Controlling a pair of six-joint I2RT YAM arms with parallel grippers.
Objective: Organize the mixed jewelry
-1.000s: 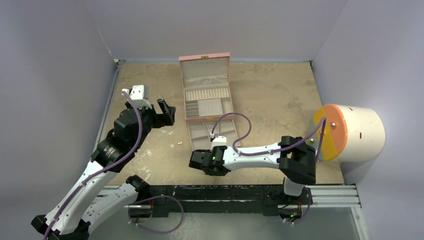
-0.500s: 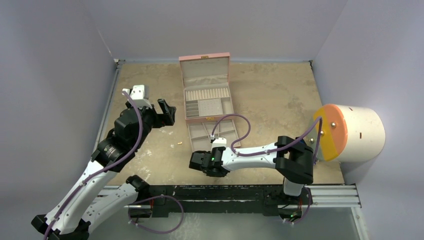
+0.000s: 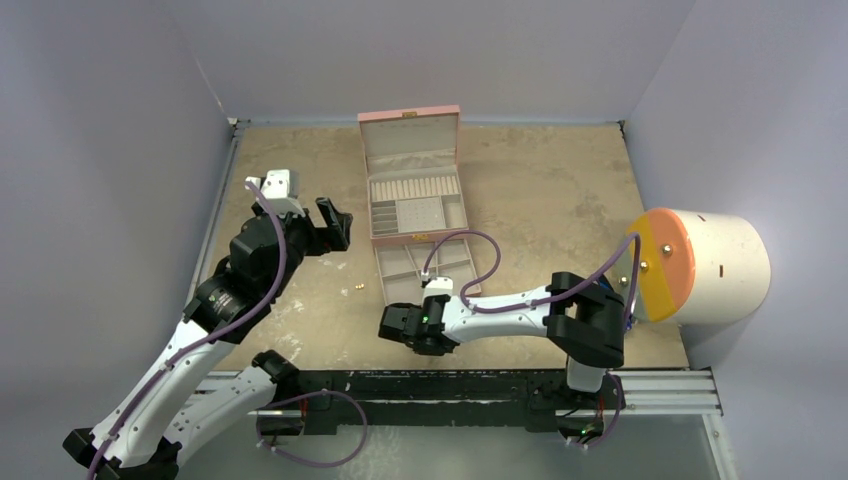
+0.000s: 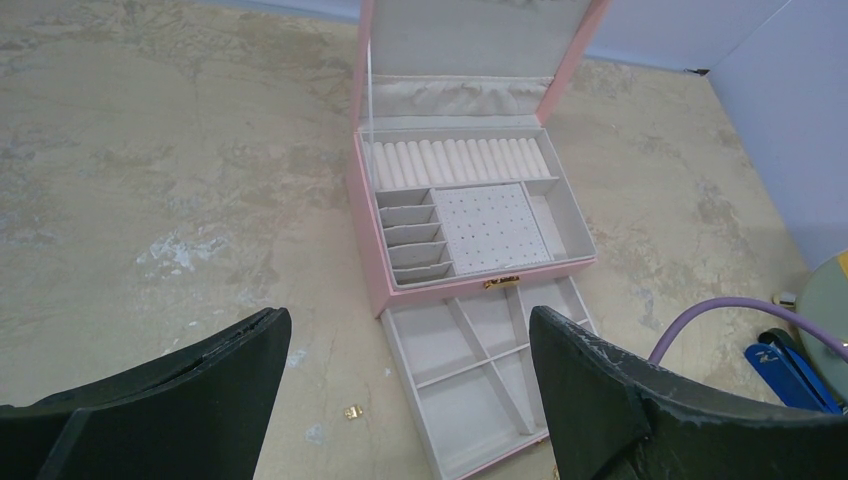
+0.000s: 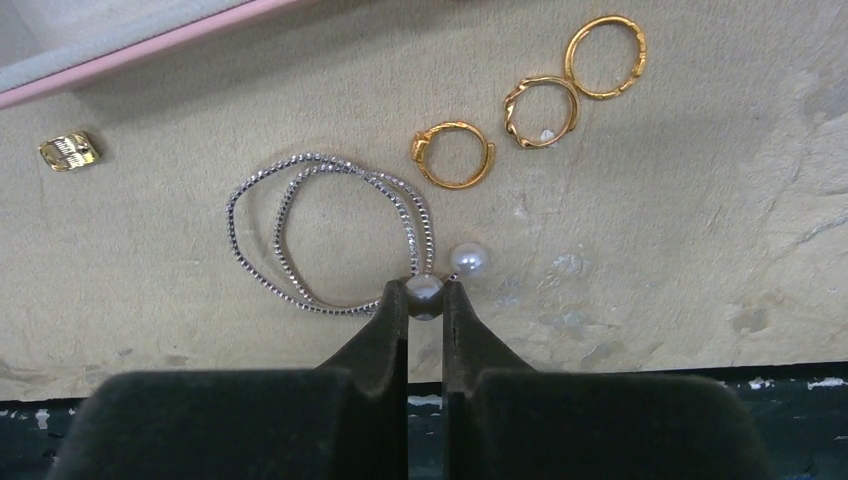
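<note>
Right wrist view: my right gripper (image 5: 425, 298) is clenched on a pearl (image 5: 424, 287) at the table's (image 5: 650, 250) near edge, just near of the pink box (image 5: 150, 45). A second pearl (image 5: 468, 260) sits just beside it on the right, and the silver hoop (image 5: 424, 232) is close on the left. Three gold rings (image 5: 512, 105) lie far-right, with a gold stud (image 5: 68, 150) apart at left. My left gripper (image 4: 410, 330) hangs released, jaws wide, left of the box.
</note>
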